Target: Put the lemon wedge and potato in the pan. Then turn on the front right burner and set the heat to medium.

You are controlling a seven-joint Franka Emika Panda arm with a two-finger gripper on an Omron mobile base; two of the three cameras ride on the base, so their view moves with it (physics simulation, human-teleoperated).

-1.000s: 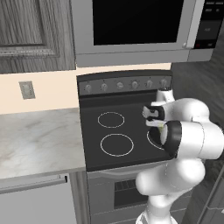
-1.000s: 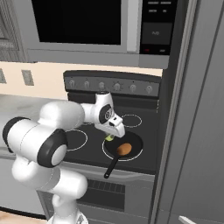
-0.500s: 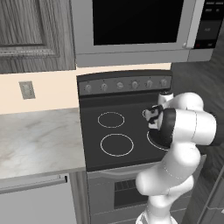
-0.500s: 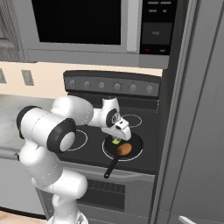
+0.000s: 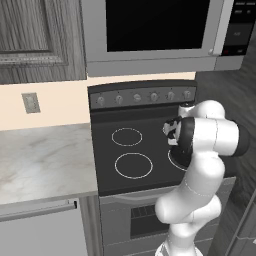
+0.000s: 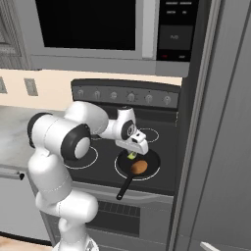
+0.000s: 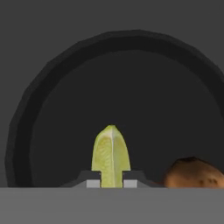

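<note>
1. gripper (image 7: 112,183) nearly closed, pinching the wedge (image 7: 111,156) between its tips; in the hand view the wedge stands point-up in the jaws, cut face toward the camera.
2. right base view puts the gripper (image 6: 132,153) over the pan (image 6: 152,163), wedge (image 6: 132,156) hanging just above the pan's back-left part. can't tell if it touches the floor of the pan yet.
3. potato (image 6: 139,167) already lies in the pan, near its middle, just beside the wedge. in the hand view the potato (image 7: 194,173) sits low right, apart from the wedge.
4. pan (image 7: 52,109) sits on the front right ring, handle toward the stove's front edge.
5. step in hand, as i read it: release the wedge into the pan. the hand view has pan floor all round the wedge, rim well away, so the drop spot looks fine.
6. to do it well: come low before opening so the wedge doesn't bounce or roll; open fully, lift straight up, stay off the potato.
7. then the knobs (image 6: 131,97) on the back panel. which one drives the front right burner i can't tell from here; turn it partway only, medium not max.
8. risk: the wedge is tiny and could stick to a finger on release; check the hand view after lifting.
</note>
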